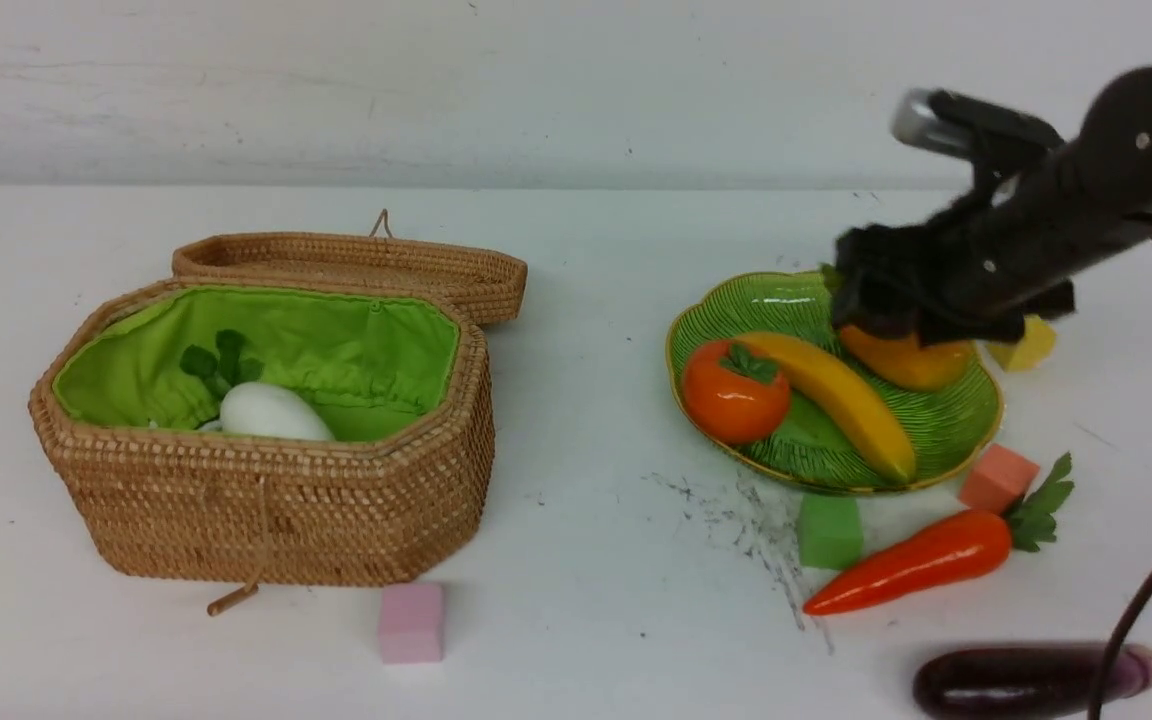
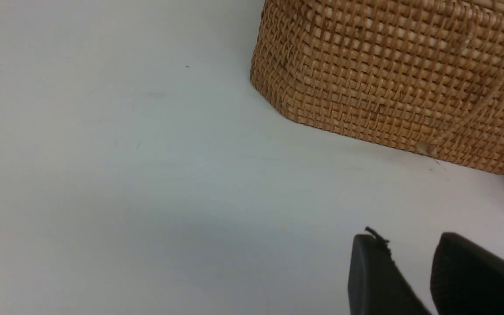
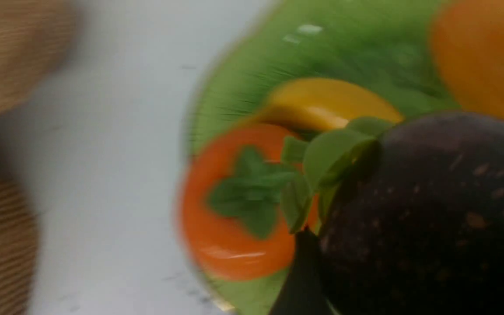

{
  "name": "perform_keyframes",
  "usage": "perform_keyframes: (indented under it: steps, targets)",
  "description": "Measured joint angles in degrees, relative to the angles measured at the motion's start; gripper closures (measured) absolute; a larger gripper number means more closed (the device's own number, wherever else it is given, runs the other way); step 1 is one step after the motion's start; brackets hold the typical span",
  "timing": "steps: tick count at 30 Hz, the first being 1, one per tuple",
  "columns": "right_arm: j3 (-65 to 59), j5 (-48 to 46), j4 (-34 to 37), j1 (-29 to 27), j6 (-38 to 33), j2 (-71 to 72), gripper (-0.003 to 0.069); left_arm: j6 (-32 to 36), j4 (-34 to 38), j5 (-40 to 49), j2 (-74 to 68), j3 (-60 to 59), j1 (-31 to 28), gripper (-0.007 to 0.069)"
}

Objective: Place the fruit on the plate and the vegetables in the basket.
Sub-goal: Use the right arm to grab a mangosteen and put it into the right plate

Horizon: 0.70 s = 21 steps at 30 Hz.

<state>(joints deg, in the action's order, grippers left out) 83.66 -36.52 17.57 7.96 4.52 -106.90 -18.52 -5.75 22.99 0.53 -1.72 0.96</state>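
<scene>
My right gripper is shut on the small dark purple plum and holds it just above the back of the green leaf plate. One dark finger shows beside the plum. The banana, persimmon and mango lie on the plate. The white radish lies in the open wicker basket. The carrot and eggplant lie on the table in front of the plate. My left gripper is open and empty, low over the table near the basket's wall.
The basket lid lies open behind the basket. Foam cubes sit around: pink in front of the basket, green and salmon by the carrot, yellow behind the plate. A cable hangs at the right.
</scene>
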Motion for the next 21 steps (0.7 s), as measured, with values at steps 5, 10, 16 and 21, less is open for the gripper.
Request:
perform_keyframes:
  steps: [5,10,16,21]
  targets:
    - [-0.16,-2.64,0.23,-4.11,2.59,-2.7,0.0109,0.0,0.0,0.0,0.0,-0.05,0.0,0.0424]
    - [-0.2,-4.22,0.33,-4.8,0.74,-2.24,0.0004,0.0,0.0,0.0,0.0,-0.05,0.0,0.0424]
    - [-0.2,-4.95,0.64,-4.8,0.36,-0.69,-0.0013,0.0,0.0,0.0,0.0,-0.05,0.0,0.0424]
    - [-0.2,-8.87,-0.67,-4.8,-2.78,1.95,0.0022,0.0,0.0,0.0,0.0,-0.05,0.0,0.042]
